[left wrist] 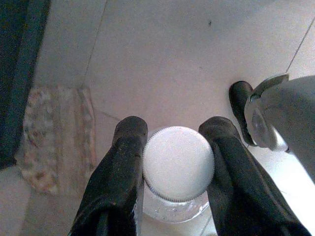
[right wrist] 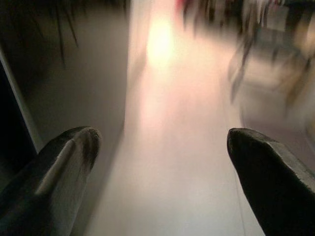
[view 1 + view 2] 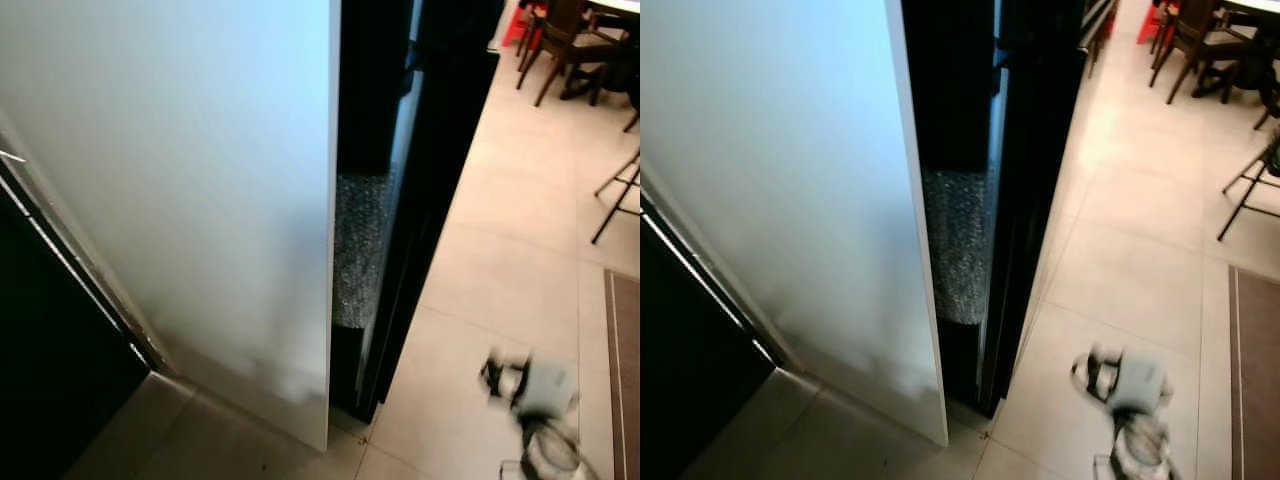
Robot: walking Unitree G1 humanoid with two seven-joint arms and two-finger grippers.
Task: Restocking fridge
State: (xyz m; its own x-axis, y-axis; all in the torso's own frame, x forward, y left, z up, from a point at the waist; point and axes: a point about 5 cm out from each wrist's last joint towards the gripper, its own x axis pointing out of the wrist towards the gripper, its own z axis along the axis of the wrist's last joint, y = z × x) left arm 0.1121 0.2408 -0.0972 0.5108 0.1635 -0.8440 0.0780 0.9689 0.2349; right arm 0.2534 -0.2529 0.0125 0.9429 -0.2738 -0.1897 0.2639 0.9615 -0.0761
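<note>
Left claw point(image 1: 178, 147): two thick black fingers point(image 1: 118, 182), matte, rubbery-looking w/ rounded tips, widening toward the wrist; a thin pale seam runs down the inner edge of one. Beside it a silver-grey leg casing point(image 1: 290, 123), smooth, w/ a round joint disc on its side, ending in a black foot point(image 1: 241, 105).

Right claw point(image 2: 162, 147): same black fingers point(image 2: 64, 162), blunt tapered tips, a scuffed greyish worn patch on one tip; the other plain dark.

From the head cam, right arm point(image 3: 535, 410) is blurred: grey-silver boxy shell, black bits at the joint, a round metallic ring part below. Detail too smeared to tell screws or cables.
</note>
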